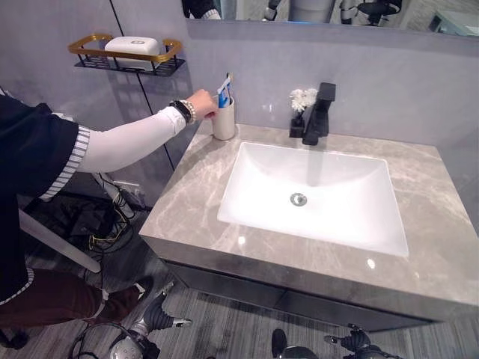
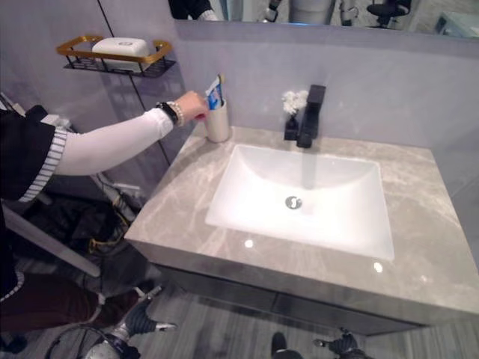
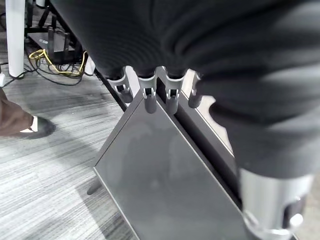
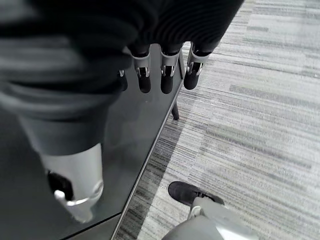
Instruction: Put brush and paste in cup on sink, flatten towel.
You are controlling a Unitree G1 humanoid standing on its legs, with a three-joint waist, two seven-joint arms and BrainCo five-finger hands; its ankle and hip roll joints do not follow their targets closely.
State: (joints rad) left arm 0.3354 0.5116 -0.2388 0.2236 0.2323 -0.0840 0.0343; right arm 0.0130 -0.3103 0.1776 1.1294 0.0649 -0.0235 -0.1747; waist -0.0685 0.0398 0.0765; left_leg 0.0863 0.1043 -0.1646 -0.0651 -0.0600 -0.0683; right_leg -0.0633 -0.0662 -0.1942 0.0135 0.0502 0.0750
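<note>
grey marble counter carries your cup at 10 o'clock, a person's hand on it. brush and paste stand inside. left hand and right hand hang low, fingers relaxed, holding nothing.

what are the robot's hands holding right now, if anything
Nothing. The left hand and right hand hang low by the dark cabinet, fingers relaxed. A person's hand is at the cup on the counter.

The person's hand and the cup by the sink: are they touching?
Touching. In the left eye view the person's hand rests against the upper side of the cup, with no gap showing between them.
</note>
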